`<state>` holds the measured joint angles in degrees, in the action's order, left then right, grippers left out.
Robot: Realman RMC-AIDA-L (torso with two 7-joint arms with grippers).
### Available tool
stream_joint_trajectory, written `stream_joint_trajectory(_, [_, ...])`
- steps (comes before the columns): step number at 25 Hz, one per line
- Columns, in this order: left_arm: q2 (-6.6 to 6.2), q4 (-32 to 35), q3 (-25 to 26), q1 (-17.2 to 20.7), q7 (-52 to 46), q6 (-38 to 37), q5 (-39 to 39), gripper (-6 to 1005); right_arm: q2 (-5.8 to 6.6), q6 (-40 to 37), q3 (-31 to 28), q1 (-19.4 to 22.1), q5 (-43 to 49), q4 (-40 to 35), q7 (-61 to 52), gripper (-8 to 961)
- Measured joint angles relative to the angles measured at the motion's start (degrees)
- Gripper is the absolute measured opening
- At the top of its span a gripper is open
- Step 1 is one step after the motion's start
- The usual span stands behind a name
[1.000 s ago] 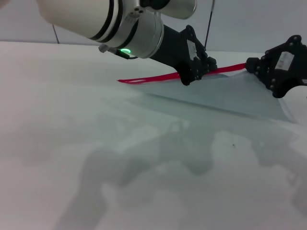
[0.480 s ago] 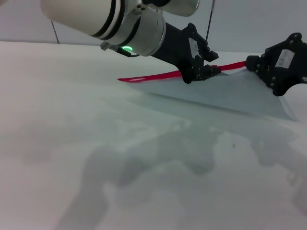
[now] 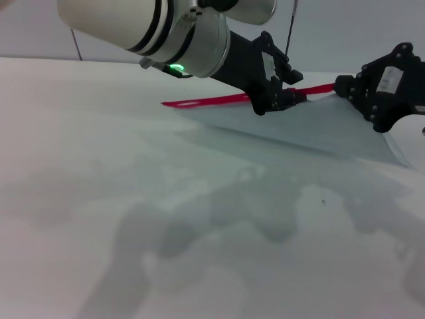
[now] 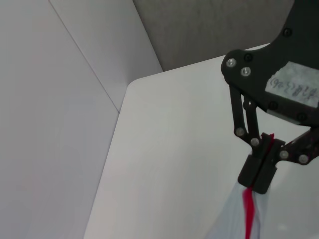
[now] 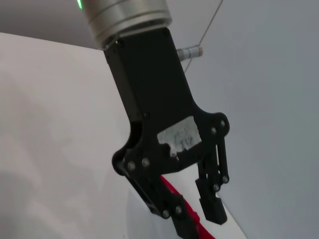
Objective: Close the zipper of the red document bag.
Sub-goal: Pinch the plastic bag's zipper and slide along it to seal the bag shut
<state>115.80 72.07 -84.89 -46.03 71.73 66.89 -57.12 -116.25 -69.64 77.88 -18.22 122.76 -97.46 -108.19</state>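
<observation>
Your red document bag lies on the white table, toward the far right of it in the head view, with its red-trimmed long edge raised off the surface and its opposite edge resting on the table. You can see through the pale plastic, and nothing shows inside it from any view.

The zipper runs as a thin red strip along that raised edge, from a free end at the left, which sits low near the table, up toward the right. The slider itself is not visible to you; it may be hidden behind the fingers.

Your left gripper sits partway along the zipper. In the right wrist view its fingers stand a little apart with the red strip passing at their tips, so whether they actually pinch it cannot be told.

Your right gripper is at the right end of the strip. In the left wrist view its two fingers are pressed together on the red edge, with the bag hanging below them.
</observation>
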Motion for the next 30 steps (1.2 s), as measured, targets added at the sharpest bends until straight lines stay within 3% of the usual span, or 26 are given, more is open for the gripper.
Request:
stream_joint_trajectory(12, [0.07, -0.2, 0.3, 0.0, 0.6, -0.1, -0.6, 254, -0.12, -0.2, 0.2, 0.1, -0.1, -0.4, 0.0, 29])
stream_joint_trajectory(17, [0.11, -0.2, 0.3, 0.0, 0.5, -0.1, -0.4, 127, -0.11, -0.2, 0.2, 0.0, -0.1, -0.2, 0.0, 29])
stream_joint_trajectory(22, [0.13, -0.2, 0.3, 0.0, 0.2, -0.1, -0.2, 80, -0.05, -0.2, 0.1, -0.1, 0.1, 0.1, 0.1, 29])
stream_joint_trajectory(30, [0.12, -0.3, 0.5, 0.4, -0.1, -0.1, -0.1, 74, -0.03, 0.1, -0.5, -0.1, 0.3, 1.1, 0.4, 30])
